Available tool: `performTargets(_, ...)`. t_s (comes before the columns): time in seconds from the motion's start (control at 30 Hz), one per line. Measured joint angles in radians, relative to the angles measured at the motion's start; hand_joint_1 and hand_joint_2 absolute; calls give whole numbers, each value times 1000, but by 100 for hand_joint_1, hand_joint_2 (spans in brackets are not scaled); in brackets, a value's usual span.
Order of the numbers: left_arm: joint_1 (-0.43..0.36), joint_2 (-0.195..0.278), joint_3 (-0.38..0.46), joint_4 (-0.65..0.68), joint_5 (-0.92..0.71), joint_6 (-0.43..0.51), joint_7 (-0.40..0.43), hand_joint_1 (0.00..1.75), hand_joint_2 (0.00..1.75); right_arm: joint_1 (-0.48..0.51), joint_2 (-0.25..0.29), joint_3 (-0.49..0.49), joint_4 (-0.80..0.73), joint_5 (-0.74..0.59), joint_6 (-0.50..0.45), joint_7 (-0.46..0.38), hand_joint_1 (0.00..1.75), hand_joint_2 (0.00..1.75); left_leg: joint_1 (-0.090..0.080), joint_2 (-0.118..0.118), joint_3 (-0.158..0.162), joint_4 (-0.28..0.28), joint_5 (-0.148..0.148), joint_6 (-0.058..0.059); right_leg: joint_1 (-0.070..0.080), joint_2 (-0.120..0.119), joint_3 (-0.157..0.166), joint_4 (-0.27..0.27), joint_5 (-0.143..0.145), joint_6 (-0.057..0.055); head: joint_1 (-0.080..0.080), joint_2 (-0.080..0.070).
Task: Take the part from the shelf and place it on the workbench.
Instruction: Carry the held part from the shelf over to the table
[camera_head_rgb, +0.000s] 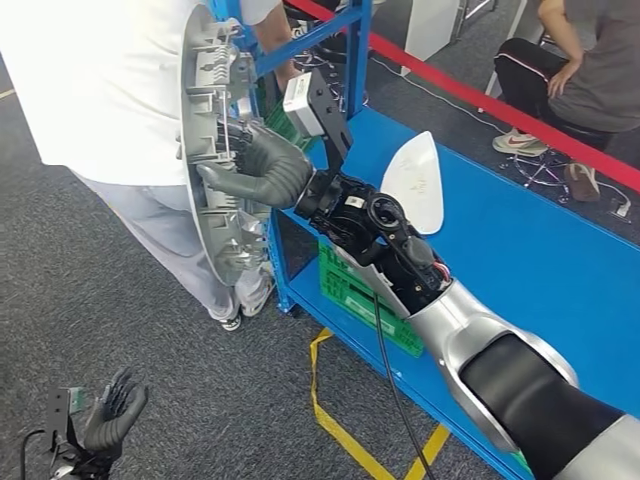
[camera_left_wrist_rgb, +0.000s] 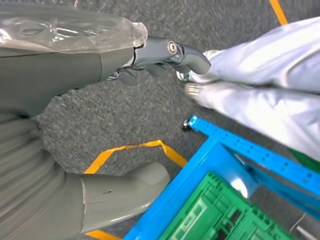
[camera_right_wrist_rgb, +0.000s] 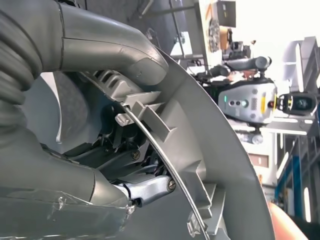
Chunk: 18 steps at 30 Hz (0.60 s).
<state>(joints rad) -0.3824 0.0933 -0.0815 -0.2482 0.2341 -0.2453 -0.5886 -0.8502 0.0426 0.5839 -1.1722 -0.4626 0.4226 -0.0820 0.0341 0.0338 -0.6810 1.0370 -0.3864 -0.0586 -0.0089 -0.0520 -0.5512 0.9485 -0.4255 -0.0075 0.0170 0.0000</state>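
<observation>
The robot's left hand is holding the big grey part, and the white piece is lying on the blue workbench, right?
Not quite: the right robot hand holds the big grey part, as the head view shows. The left robot hand hangs empty. The white piece does lie on the blue workbench.

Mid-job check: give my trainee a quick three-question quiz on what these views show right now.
1. True or false: the right hand holds the grey plastic part.
2. What lies on the blue workbench? A) white teardrop-shaped piece B) red box C) nothing visible
3. Fill in: the left hand hangs over the grey ____, holding nothing.

Key: 1 true. 2 A, the white teardrop-shaped piece. 3 carpet.
</observation>
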Motion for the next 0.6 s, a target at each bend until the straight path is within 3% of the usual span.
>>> performTargets(0.07,-2,-1,-1,0,0,0,1,0,175,-2,1,0,0,2,0,1,175,175,-4,16,39,-74,18,12,6,-13,1,7,-10,13,4,0)
performTargets(0.13,-2,-1,-1,-1,-1,0,3,0,175,-2,1,0,-1,3,0,2,175,175,-8,-3,39,-76,13,31,6,-25,6,7,-17,22,13,0)
performTargets(0.2,-3,-1,-1,-1,-1,0,3,0,175,-1,1,0,-1,3,-1,2,175,175,-9,-18,43,-77,12,45,-1,-11,0,30,-39,31,20,0)
performTargets(0.23,-4,0,-1,-1,-1,0,3,0,175,-1,1,0,-1,3,-2,2,175,175,-9,-25,47,-78,11,52,-3,6,-18,72,-65,33,24,0)
performTargets(0.33,-5,2,-1,-1,-1,0,4,0,175,3,0,-2,-1,3,-3,4,175,175,-15,-45,52,-78,9,63,-1,46,-123,294,-162,32,42,0)
performTargets(0.37,-5,2,-2,-1,-1,0,4,0,175,6,0,-2,-1,3,-3,5,175,175,-17,-54,53,-78,8,65,0,49,-148,339,-170,29,46,0)
performTargets(0.4,-5,1,-2,-1,-1,0,5,0,175,9,-1,-2,-1,2,-4,6,175,175,-19,-64,54,-78,8,65,0,50,-154,341,-157,26,48,0)
performTargets(0.47,-5,0,-2,-1,-1,0,5,0,175,12,-1,-2,-1,2,-4,8,175,175,-20,-85,59,-77,7,64,0,65,-109,229,-82,17,52,0)
performTargets(0.5,-6,-1,-2,-1,-1,0,5,0,175,12,-1,-2,-1,2,-4,9,175,175,-21,-95,60,-77,7,63,-1,87,-77,152,-44,12,53,0)
performTargets(0.53,-7,-2,-2,-1,-1,0,5,0,175,12,-1,-3,-2,1,-4,10,175,175,-21,-104,58,-75,7,60,-2,106,-47,87,-19,10,53,0)
performTargets(0.6,-7,-2,-2,-1,-1,0,6,0,175,12,-1,-4,-3,1,-4,11,175,175,-17,-123,50,-76,12,48,-1,127,-19,29,-7,9,51,0)
